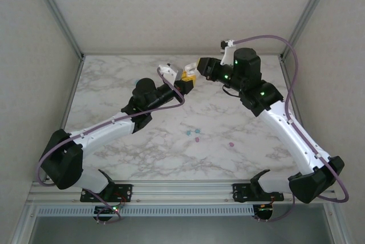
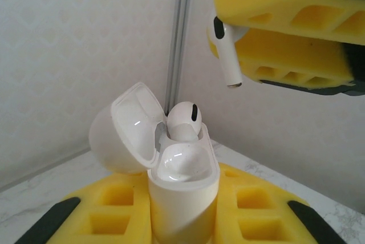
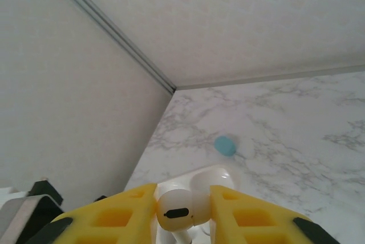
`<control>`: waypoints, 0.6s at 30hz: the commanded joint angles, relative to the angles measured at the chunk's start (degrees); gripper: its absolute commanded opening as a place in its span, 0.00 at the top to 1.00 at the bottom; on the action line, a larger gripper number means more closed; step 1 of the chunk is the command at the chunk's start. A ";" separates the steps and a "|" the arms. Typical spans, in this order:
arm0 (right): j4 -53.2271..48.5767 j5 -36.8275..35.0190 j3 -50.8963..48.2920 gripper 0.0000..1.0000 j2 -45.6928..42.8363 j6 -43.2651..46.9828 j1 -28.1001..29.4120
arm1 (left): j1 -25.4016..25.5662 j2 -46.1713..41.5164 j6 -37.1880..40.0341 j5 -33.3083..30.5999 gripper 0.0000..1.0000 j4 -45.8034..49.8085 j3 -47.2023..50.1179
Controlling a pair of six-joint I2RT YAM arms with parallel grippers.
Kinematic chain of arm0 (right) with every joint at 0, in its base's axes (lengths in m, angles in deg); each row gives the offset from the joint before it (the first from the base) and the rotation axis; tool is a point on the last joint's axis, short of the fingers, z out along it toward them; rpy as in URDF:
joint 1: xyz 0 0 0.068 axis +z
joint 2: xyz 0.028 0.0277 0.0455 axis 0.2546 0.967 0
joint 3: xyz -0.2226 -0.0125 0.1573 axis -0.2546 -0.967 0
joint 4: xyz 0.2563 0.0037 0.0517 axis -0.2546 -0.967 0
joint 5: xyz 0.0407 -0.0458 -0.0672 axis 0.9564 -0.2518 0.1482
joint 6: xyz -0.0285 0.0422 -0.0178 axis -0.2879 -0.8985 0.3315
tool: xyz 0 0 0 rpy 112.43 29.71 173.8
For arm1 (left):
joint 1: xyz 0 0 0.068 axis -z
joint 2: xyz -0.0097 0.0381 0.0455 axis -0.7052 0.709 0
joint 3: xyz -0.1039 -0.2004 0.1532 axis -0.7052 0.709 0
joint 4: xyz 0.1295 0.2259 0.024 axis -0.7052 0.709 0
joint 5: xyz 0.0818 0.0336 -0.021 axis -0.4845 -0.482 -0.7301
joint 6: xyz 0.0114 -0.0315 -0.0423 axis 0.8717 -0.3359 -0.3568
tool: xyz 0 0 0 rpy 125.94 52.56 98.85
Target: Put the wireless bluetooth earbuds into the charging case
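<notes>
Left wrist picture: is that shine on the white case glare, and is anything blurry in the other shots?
Left wrist: yes, soft glare inside the case, on lid and empty socket; the seated earbud is sharp. Right wrist: the held earbud sits close and looks slightly soft. Top: even light, faint shadows, the small coloured pieces barely resolved.

1. We see the charging case (image 2: 182, 195) as glossy white.
2. Lower earbud (image 2: 183, 120) and upper earbud (image 2: 226, 50): white, with black vents.
3. Left gripper (image 2: 182, 204) and right gripper (image 3: 182, 210): yellow pads, with black strips.
4. Desk (image 1: 239, 158): white marble with grey veining.
5. We count five small pieces: three teal (image 1: 188, 132), two pink (image 1: 197, 139) (image 1: 231, 143).
</notes>
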 commanded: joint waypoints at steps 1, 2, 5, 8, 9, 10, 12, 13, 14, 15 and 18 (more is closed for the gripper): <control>3.19 0.44 -0.33 0.72 0.30 -0.87 1.36 | 0.70 0.27 -0.37 -0.08 0.87 -3.67 -2.28; 3.37 0.10 -0.48 0.72 0.40 -0.87 1.73 | 0.72 0.27 -0.29 -0.09 0.87 -3.66 -2.28; 2.61 -0.46 0.06 0.72 1.25 -0.69 2.55 | 0.73 0.27 -0.22 -0.27 0.87 -3.42 -2.37; 2.11 -0.81 0.49 0.72 1.95 -0.25 3.39 | 0.83 0.28 -0.40 -0.44 0.87 -3.32 -2.46; 2.06 -0.83 0.53 0.72 2.12 -0.25 3.52 | 0.80 0.32 -0.41 -0.46 0.87 -3.38 -2.46; 2.04 -0.85 0.55 0.72 2.28 -0.26 3.75 | 0.82 0.25 -0.41 -0.52 0.87 -3.31 -2.55; 2.05 -1.29 0.55 0.72 2.48 -0.18 4.05 | 0.84 0.27 -0.45 -0.60 0.87 -3.31 -2.56; 2.03 -1.49 0.57 0.72 2.67 -0.17 4.15 | 0.84 0.27 -0.50 -0.64 0.87 -3.33 -2.55; 2.05 -1.62 0.60 0.72 2.69 -0.11 4.27 | 0.81 0.22 -0.51 -0.70 0.87 -3.28 -2.55; 2.14 -1.71 0.62 0.72 2.85 0.00 4.37 | 0.81 0.27 -0.61 -0.69 0.87 -3.35 -2.57; 1.96 -2.14 0.88 0.72 3.17 0.29 4.65 | 0.83 0.06 -0.96 -0.76 0.87 -3.31 -2.53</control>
